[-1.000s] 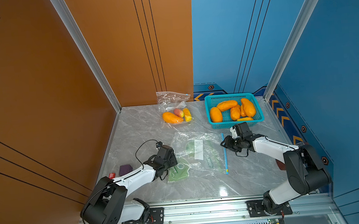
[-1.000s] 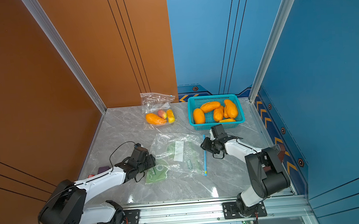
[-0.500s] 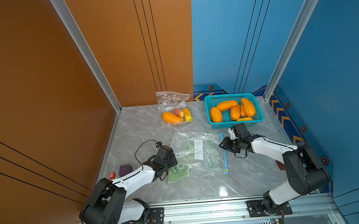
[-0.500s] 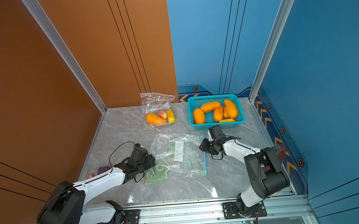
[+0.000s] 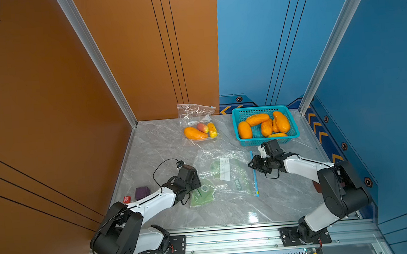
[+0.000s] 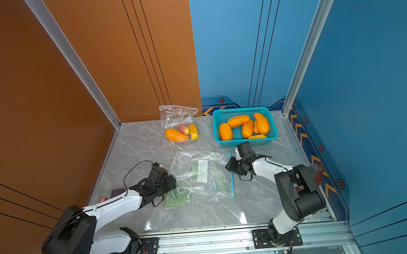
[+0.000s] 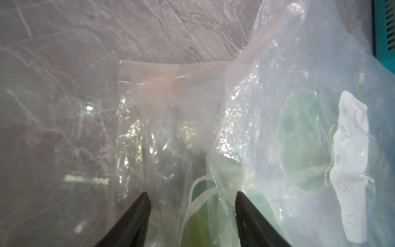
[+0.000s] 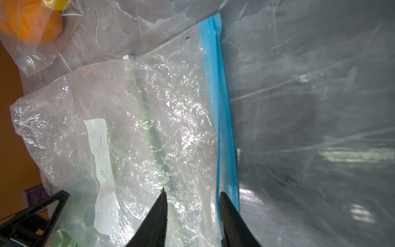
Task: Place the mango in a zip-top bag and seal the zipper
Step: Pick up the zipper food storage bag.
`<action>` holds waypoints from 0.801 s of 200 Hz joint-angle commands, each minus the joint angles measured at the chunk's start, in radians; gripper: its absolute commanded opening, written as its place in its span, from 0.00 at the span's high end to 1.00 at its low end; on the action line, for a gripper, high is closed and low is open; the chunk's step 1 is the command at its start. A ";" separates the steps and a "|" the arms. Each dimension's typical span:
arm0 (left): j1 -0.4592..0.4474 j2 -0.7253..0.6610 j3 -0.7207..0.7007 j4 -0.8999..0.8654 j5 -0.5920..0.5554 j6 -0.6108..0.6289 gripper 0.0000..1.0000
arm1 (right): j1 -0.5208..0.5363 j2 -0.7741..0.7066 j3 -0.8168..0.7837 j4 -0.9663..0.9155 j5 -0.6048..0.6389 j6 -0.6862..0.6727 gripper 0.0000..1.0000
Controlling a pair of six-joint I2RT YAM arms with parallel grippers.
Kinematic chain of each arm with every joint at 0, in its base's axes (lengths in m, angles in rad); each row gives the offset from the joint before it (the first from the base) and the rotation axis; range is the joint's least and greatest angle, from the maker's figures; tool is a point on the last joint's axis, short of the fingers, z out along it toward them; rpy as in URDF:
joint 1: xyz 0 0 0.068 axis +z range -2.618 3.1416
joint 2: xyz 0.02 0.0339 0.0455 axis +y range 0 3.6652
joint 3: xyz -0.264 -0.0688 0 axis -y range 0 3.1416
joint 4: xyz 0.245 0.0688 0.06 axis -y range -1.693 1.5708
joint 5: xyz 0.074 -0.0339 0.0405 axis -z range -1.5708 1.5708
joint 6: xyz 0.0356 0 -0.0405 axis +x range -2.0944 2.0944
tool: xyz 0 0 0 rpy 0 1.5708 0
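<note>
Crinkled glossy plastic bag [image 5: 236,179], polished marble-look tabletop [image 5: 154,148].

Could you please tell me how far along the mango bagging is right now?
Done: nothing visible; the zip-top bag lies flat with no fruit inside. In hand: the left gripper and right gripper, both open, sit at its opposite edges, the right at the blue zipper. Left: open it, bring a mango from the basket, seal.

The frame edge is cutting off the fingers [image 7: 132,220] of the left gripper [image 7: 192,195]; between them, zip-top bag [image 7: 267,96] film is blurring a green shape [image 7: 201,222].
</note>
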State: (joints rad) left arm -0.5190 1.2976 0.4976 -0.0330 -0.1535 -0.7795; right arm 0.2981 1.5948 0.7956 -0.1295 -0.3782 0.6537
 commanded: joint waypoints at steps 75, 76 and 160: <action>-0.012 0.003 0.006 -0.011 -0.003 -0.001 0.35 | -0.013 0.058 -0.033 0.090 -0.106 -0.021 0.70; -0.012 0.003 0.006 -0.011 -0.003 -0.001 0.35 | -0.014 0.058 -0.032 0.091 -0.108 -0.021 0.71; -0.018 -0.094 0.172 -0.251 -0.065 0.067 0.05 | 0.026 -0.131 0.073 -0.081 -0.139 -0.051 1.00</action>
State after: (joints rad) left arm -0.5316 1.2526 0.5816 -0.1490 -0.1658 -0.7513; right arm 0.3027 1.5360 0.8192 -0.1352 -0.5034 0.6258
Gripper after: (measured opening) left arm 0.912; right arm 0.049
